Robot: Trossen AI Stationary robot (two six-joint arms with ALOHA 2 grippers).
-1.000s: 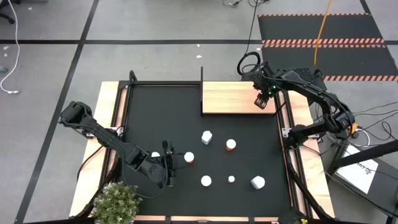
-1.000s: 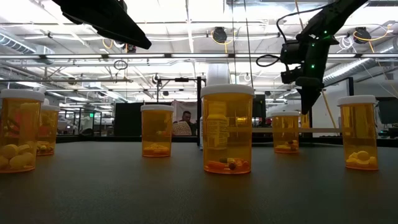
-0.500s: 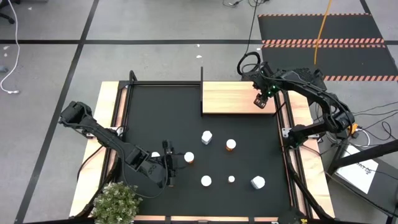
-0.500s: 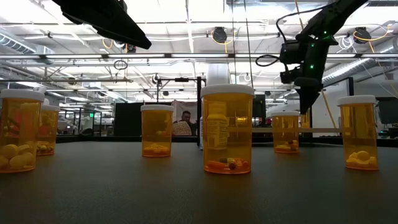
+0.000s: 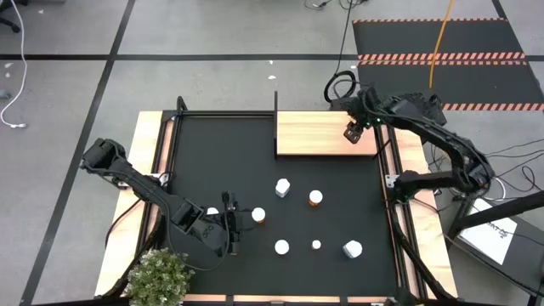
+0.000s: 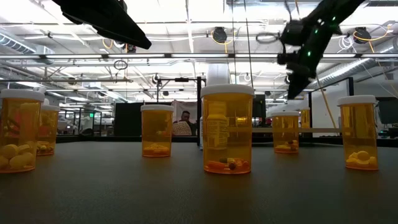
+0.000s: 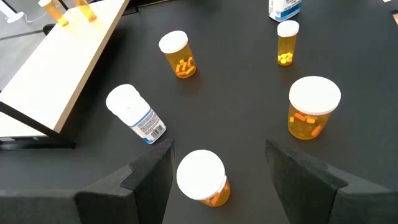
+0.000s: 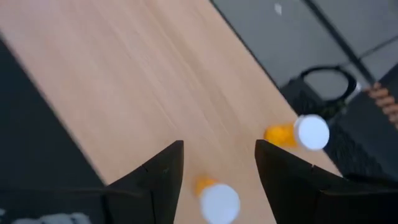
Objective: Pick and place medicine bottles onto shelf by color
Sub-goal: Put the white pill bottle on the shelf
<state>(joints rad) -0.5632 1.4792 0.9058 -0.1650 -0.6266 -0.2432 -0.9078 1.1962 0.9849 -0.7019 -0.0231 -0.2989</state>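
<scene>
My right gripper [image 5: 351,134] hangs above the right end of the flat light-wood shelf [image 5: 314,134], at the far right part of the black mat [image 5: 212,161]. Its two dark fingers [image 8: 155,174] stand apart with nothing between them. Below them two small orange medicine bottles with white caps [image 8: 219,198] stand on the wood near the shelf's right end, close together but not touching. I judge that they sit there because that end is the orange group's place, which leaves the rest of the board bare for the white ones.

My left gripper [image 5: 231,223] waits low over the near left part of the mat, jaws parted and empty. A white-capped orange bottle [image 7: 202,178] stands between its fingers in the left wrist view, ungripped. I judge it the likely next pick, since the jaws already frame it.

The other bottles stand upright and well apart across the near half of the mat: a white bottle with a printed label [image 7: 134,114], a wide orange bottle [image 7: 313,107], a slim orange bottle [image 7: 286,42]. That spacing leaves room for the fingers to straddle each cap. A green potted plant [image 5: 160,274] sits at the table's near left corner, clear of the work.
</scene>
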